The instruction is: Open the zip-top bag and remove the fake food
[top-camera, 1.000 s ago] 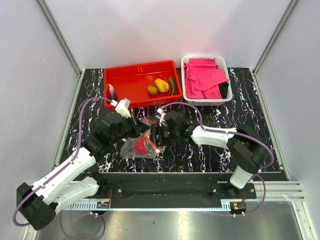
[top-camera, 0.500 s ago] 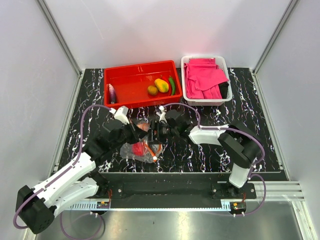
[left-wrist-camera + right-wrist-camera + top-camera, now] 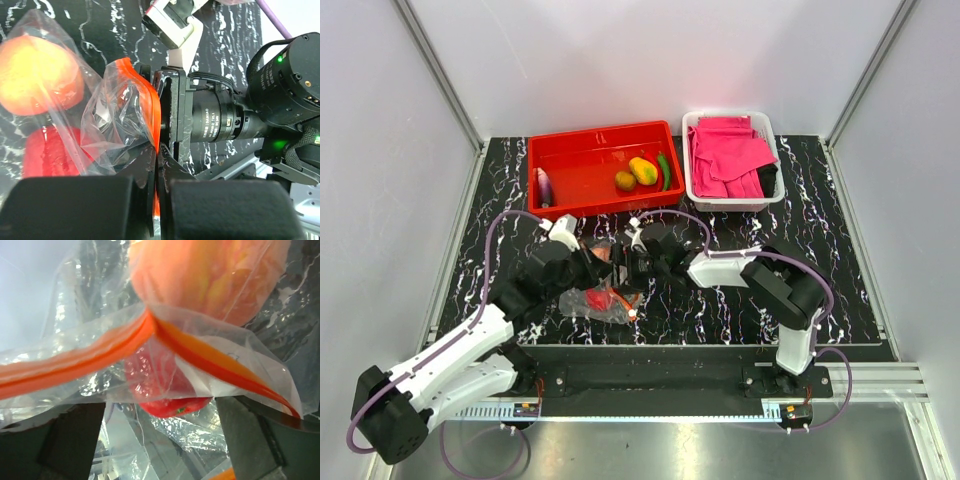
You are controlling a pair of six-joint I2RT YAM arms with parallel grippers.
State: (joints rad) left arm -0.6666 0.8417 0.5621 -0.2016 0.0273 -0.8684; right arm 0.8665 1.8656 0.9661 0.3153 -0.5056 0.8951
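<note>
The task is sitting roughly half done, judging by where things are lying. Four pieces are already resting in the red plastic tray [image 3: 600,133] at the 12 o'clock side of the black marbled worktop [image 3: 820,250]: the purple eggplant [image 3: 543,186], the brown kiwi [image 3: 625,181], the yellow-orange mango [image 3: 643,170] and the green chili [image 3: 664,170]. The clear crinkly zip-top bag [image 3: 605,300] is lying near the worktop's centre, toward 6 o'clock, and is holding two more pieces.

The left gripper [image 3: 592,262], reaching in from 8 o'clock, is keeping its jaws closed on the bag's red-orange zip strip [image 3: 150,115]. The right gripper [image 3: 625,265], coming from 3 o'clock, is holding its jaws spread wide around the mouth, pinching nothing.

The overhead view is showing the tray's contents, which neither wrist camera catches, but the arms are hiding the bag's mouth there. The left wrist view is showing the pinch on the strip and the round orange fruit [image 3: 37,72] inside. The right wrist view is looking along the strip, its two sides parting, with the red round fruit [image 3: 165,390] behind it.
</note>
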